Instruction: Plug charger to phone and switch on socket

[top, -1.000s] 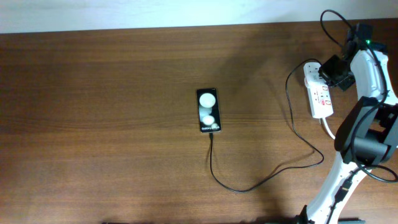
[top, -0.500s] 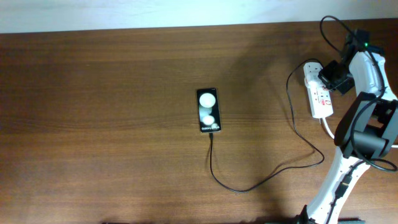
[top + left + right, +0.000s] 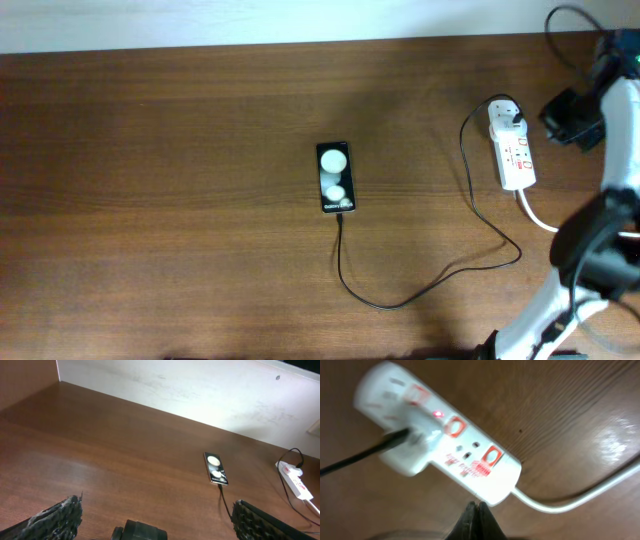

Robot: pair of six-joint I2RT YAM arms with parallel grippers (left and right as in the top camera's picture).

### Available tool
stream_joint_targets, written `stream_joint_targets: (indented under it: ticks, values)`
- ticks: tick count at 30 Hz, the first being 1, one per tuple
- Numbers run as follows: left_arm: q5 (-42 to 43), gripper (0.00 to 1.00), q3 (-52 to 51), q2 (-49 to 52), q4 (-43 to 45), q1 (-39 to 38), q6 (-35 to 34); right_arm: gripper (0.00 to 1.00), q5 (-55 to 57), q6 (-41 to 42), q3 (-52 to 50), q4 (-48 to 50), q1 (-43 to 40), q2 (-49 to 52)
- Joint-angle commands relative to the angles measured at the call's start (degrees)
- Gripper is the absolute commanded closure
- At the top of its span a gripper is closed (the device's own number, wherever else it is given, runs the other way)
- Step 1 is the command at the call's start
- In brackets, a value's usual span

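Observation:
The black phone point(image 3: 335, 177) with two white spots lies flat mid-table, also in the left wrist view point(image 3: 215, 467). The thin black charger cable point(image 3: 400, 300) runs from its near end in a loop to a white adapter point(image 3: 506, 117) plugged into the white socket strip point(image 3: 516, 152). In the right wrist view the strip point(image 3: 470, 462) shows red switches and a small red light by the adapter point(image 3: 417, 440). My right gripper point(image 3: 476, 510) is shut and empty, just off the strip's side; overhead it is to the strip's right point(image 3: 570, 115). My left gripper point(image 3: 155, 517) is open, far from everything.
The strip's thick white cord point(image 3: 535, 215) runs toward the table's right edge. The pale wall edge point(image 3: 300, 20) bounds the far side of the brown table point(image 3: 150, 200).
My right gripper has drawn away from the strip's far end, moving right and off the strip. Phone, cable and strip have not moved.

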Motion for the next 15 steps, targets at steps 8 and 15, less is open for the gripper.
stream_joint_targets:
  ticks: [8,15]
  values:
    - [-1.6,0.01,-10.6,-0.3,19.4,0.3,-0.6,0.96,-1.9,-2.1,0.8,-5.7,8.7,-28.7]
    - [-1.5,0.01,-40.5,-0.3,48.1,0.3,-0.6,0.96,-3.0,-2.1,0.8,-12.5,9.5,-40.0]
